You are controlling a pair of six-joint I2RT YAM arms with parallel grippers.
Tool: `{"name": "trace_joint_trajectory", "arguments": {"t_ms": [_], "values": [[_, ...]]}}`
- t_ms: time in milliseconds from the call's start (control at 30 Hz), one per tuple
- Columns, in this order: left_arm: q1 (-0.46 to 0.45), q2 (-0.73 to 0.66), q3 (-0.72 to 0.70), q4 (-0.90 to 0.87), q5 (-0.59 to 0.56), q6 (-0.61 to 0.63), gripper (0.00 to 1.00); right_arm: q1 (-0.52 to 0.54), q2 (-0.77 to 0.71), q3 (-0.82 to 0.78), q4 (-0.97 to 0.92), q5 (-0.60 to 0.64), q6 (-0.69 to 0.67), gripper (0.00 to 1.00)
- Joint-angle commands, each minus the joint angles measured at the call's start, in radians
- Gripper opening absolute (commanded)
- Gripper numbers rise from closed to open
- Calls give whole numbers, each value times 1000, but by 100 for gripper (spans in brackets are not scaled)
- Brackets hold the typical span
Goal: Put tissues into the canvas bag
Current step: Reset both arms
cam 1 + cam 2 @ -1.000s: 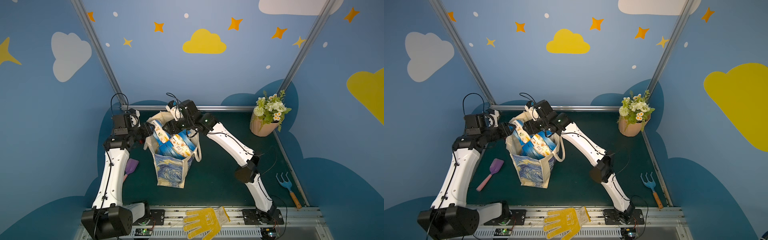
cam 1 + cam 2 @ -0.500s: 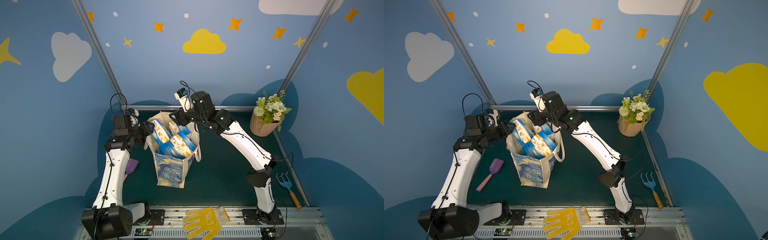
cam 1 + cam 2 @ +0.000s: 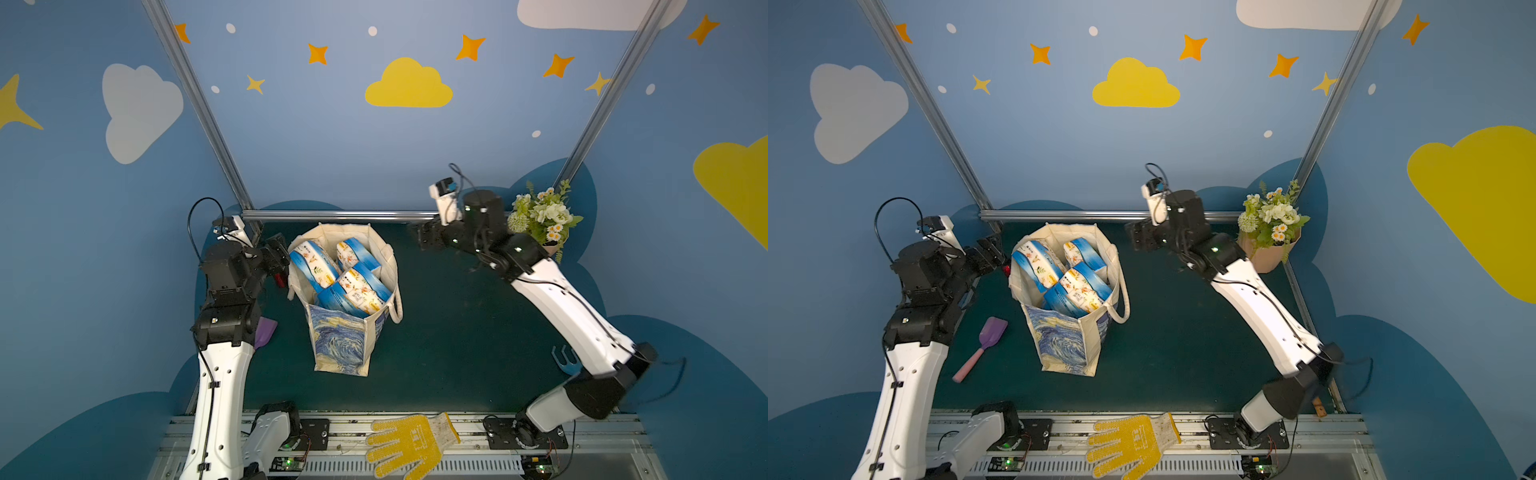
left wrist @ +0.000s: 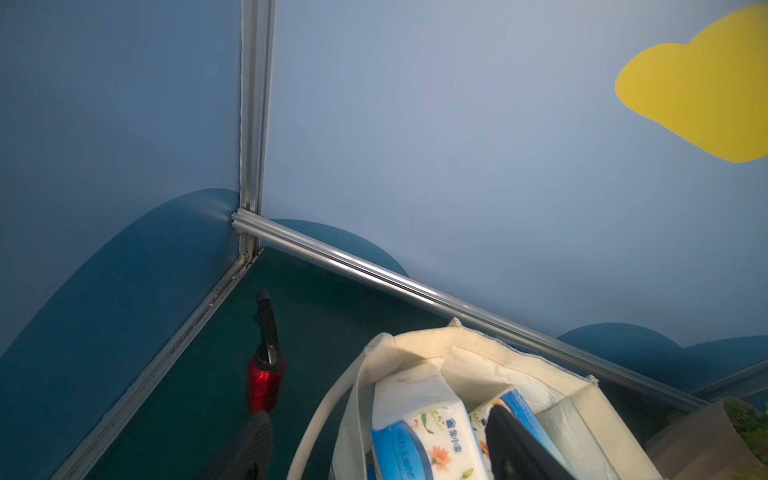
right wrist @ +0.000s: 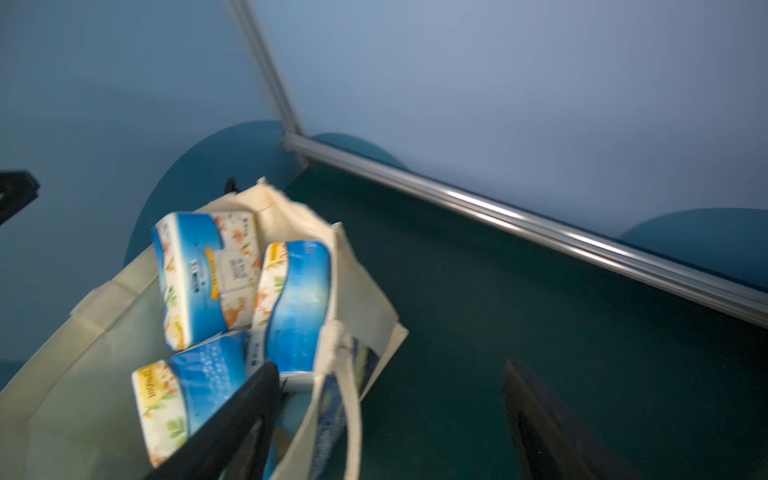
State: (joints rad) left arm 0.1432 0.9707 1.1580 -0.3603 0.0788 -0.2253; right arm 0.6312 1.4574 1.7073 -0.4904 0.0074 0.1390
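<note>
Right gripper (image 3: 428,239) has backed off the canvas bag (image 3: 338,349), fingers spread, empty; left gripper (image 3: 277,259) also spread, just beside its rim. Tissues (image 3: 345,276) sit heaped inside, near back edge of bench (image 3: 457,332); a snagged strap (image 3: 397,291) could topple it.

The canvas bag (image 3: 340,345) is matt cloth. The tissues (image 3: 361,286) wear glossy plastic wrappers; the frame rail (image 3: 332,215) is smooth metal.

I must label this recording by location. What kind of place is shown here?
Probably a robot test booth decorated as a children's sky scene. Signs: the aluminium frame around a green mat, a yellow cloud painted on wall panels, and a metal base rail carrying the left arm and right arm.
</note>
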Motion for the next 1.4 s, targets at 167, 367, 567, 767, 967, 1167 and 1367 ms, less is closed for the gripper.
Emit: {"name": "trace_joint_trajectory", "arguments": {"t_ms": [167, 367, 567, 767, 967, 1167, 1367], "values": [[2, 90, -220, 213, -79, -41, 89, -252, -314, -345, 65, 99, 1, 92], [-28, 188, -439, 504, -106, -69, 100, -487, -367, -586, 104, -40, 123, 93], [-108, 360, -539, 608, -301, 67, 100, -556, -347, -703, 173, -49, 136, 94], [-144, 459, -704, 972, -360, 98, 100, -598, -309, -811, 266, 18, 107, 94], [-186, 517, -716, 1055, -413, 125, 100, -599, -294, -993, 516, 40, 72, 95], [-167, 597, -789, 1271, -346, 142, 100, -586, -221, -1188, 831, 108, 16, 95], [-161, 552, -751, 1131, -334, 123, 100, -580, -141, -1223, 945, 112, -69, 95]]}}
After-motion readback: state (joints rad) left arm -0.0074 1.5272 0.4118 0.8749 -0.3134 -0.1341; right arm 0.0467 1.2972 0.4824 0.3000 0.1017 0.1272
